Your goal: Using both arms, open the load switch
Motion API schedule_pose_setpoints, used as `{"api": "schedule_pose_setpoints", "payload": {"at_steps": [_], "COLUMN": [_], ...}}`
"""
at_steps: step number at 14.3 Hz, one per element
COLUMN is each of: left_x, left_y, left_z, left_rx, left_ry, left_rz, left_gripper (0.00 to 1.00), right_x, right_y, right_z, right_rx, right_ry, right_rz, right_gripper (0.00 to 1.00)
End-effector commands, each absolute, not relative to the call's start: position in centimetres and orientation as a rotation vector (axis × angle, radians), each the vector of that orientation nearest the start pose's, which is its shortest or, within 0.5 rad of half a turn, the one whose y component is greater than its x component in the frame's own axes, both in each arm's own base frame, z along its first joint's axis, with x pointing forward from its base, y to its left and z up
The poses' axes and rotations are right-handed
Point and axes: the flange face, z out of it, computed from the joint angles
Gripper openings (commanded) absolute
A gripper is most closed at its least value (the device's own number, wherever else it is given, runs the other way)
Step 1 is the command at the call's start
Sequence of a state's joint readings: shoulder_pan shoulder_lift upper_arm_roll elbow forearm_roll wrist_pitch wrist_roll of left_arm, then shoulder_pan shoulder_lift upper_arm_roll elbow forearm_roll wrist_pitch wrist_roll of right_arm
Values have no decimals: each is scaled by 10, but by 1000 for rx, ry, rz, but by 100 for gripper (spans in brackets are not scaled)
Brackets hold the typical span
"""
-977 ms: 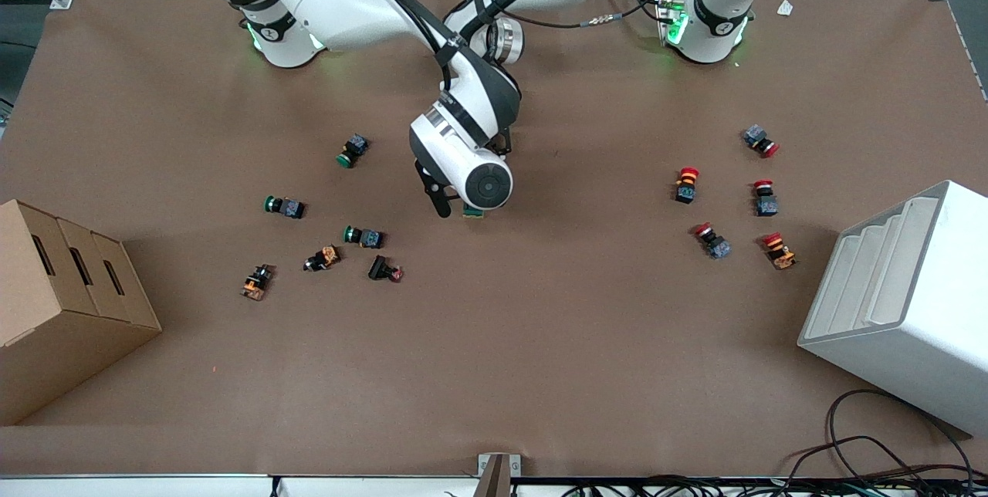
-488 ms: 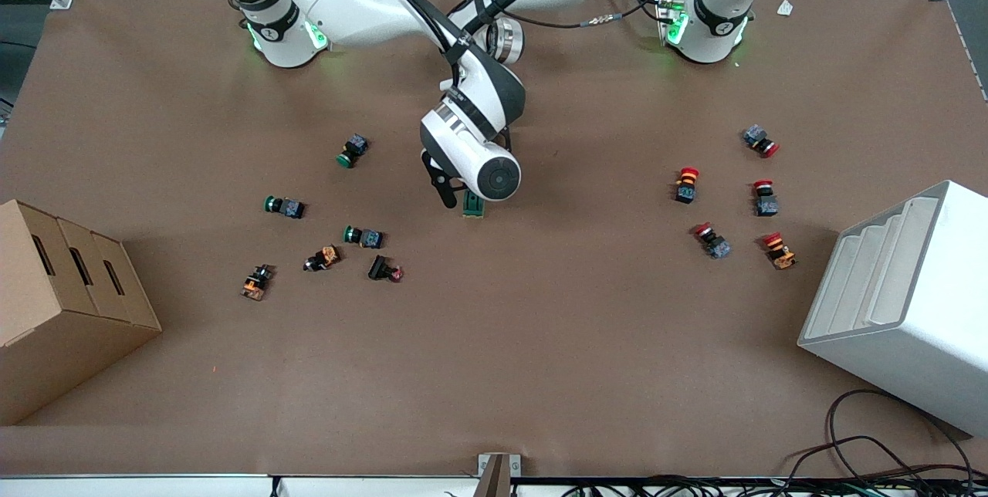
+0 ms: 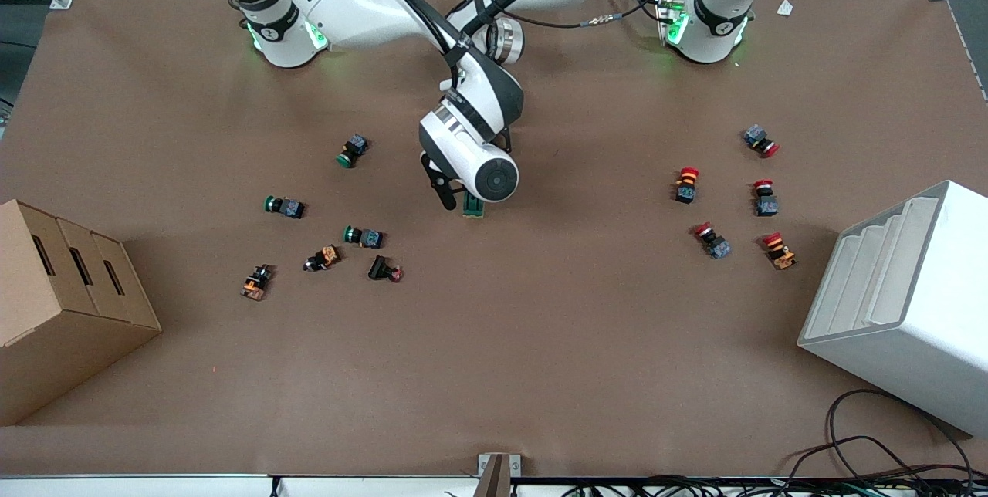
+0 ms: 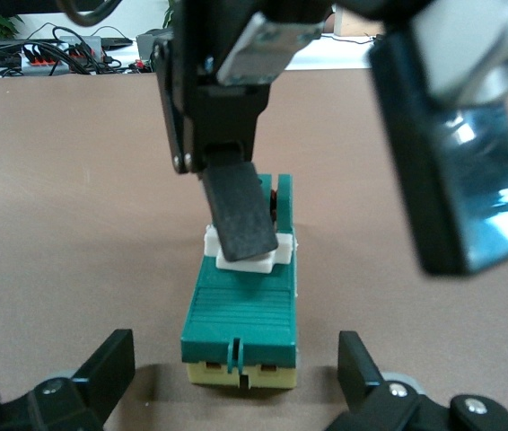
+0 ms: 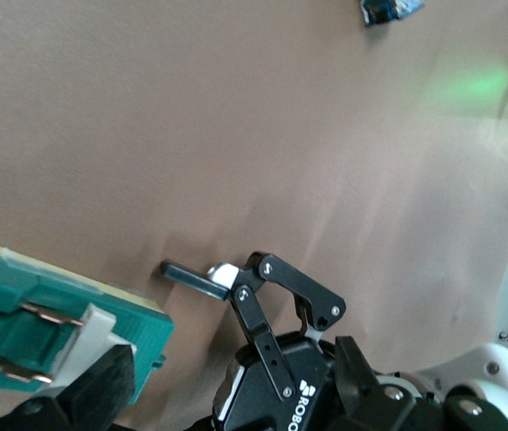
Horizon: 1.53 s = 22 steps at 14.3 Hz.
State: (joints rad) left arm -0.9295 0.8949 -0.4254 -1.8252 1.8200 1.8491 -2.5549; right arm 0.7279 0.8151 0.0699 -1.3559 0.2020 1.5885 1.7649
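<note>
right gripper (image 4: 326, 180) has drifted slightly off the load switch (image 3: 473, 206), one finger on its white lever (image 4: 247, 254), jaws spread, nothing grasped | left gripper (image 4: 236, 386) open at switch's end; prying looks imminent

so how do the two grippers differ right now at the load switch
The right gripper reaches in from above the load switch, while the left gripper sits low at the switch's end. One of the right gripper's fingers is on the white lever. The left gripper's fingers flank the green body with gaps on both sides and do not touch it. Both grippers are open and at the same switch.
</note>
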Motion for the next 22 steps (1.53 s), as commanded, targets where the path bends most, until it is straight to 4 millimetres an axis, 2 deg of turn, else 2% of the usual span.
{"api": "schedule_pose_setpoints", "payload": {"at_steps": [1, 4, 7, 10, 12, 15, 17, 19, 20, 22], "left_x": [215, 216, 214, 225, 244, 295, 333, 371, 395, 433], "left_y": [-573, -575, -582, -608, -620, -615, -603, -585, -570, -543], "left_z": [74, 83, 110, 149, 185, 257, 304, 349, 369, 407], "left_rx": [-2638, -2643, -2622, -2655, -2669, -2690, -2719, -2739, -2745, -2771], "left_ry": [35, 4, 17, -74, -121, -161, -170, -168, -177, -188], "left_rz": [-1689, -1666, -1540, -1498, -1413, -1247, -1121, -1007, -956, -868], "left_gripper": [99, 99, 99, 99, 99, 100, 100, 100, 100, 100], "right_x": [492, 544, 591, 625, 637, 647, 650, 650, 648, 645], "right_y": [444, 383, 309, 225, 172, 101, 56, 34, 25, 21], "right_z": [231, 273, 320, 366, 391, 431, 454, 475, 488, 500], "right_rx": [-3129, -3126, -3145, -3142, -3168, -3175, -3178, -3190, -3192, -3195], "right_ry": [1584, 1403, 1138, 770, 556, 162, 61, -9, -11, -5], "right_rz": [764, 736, 659, 619, 575, 495, 428, 363, 325, 293], "right_gripper": [100, 100, 100, 100, 100, 100, 100, 100, 100, 100]}}
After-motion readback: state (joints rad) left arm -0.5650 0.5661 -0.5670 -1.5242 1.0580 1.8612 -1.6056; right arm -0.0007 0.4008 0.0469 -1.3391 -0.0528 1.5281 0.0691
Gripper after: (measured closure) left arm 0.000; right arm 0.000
